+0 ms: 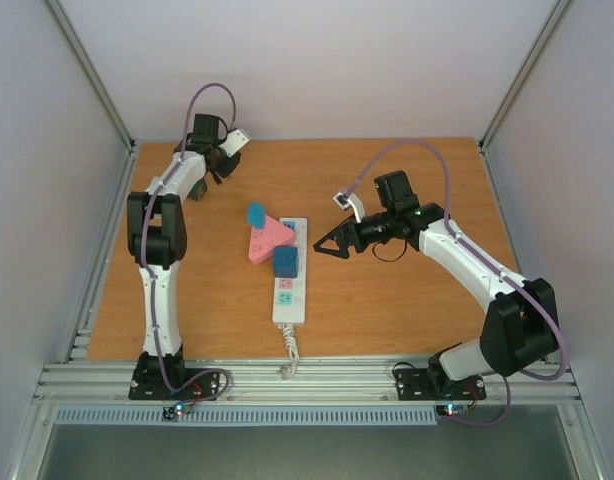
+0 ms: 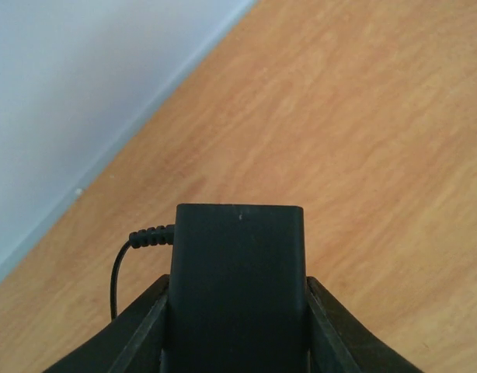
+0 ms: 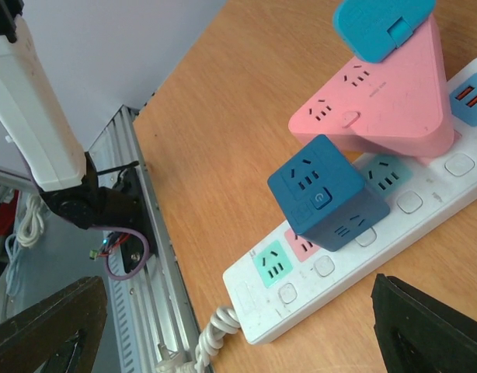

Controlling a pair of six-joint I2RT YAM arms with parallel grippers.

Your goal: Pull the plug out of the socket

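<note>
My left gripper (image 2: 238, 286) is clamped around a black plug (image 2: 238, 241). In the left wrist view its boxy body fills the gap between my two fingers (image 2: 141, 338), and a thin black cord (image 2: 118, 268) loops out of its left side. Behind it there is only the wooden table (image 2: 363, 140) and a pale wall along the upper left. In the overhead view this gripper (image 1: 223, 160) sits in the upper left of the frame, well apart from the socket (image 1: 288, 312).

My right gripper (image 1: 327, 245) has its jaws spread wide and holds nothing. From overhead it is just right of centre, beside the upper end of the socket and not touching it. In the right wrist view my fingers (image 3: 56, 326) show only in the two bottom corners.

The socket (image 3: 250, 307) runs diagonally from bottom centre to the right edge of that view. A dark blue cube adapter (image 3: 324, 194) is seated near its middle, and a pink triangular adapter (image 3: 386, 101) lies over its upper end. A light blue piece (image 3: 378, 27) rests on the pink one's top corner. The socket's white coiled cord (image 3: 215, 330) trails off its lower end. From overhead the socket lies in the middle of the frame with that cord (image 1: 289, 350) pointing at the bottom edge.
</note>
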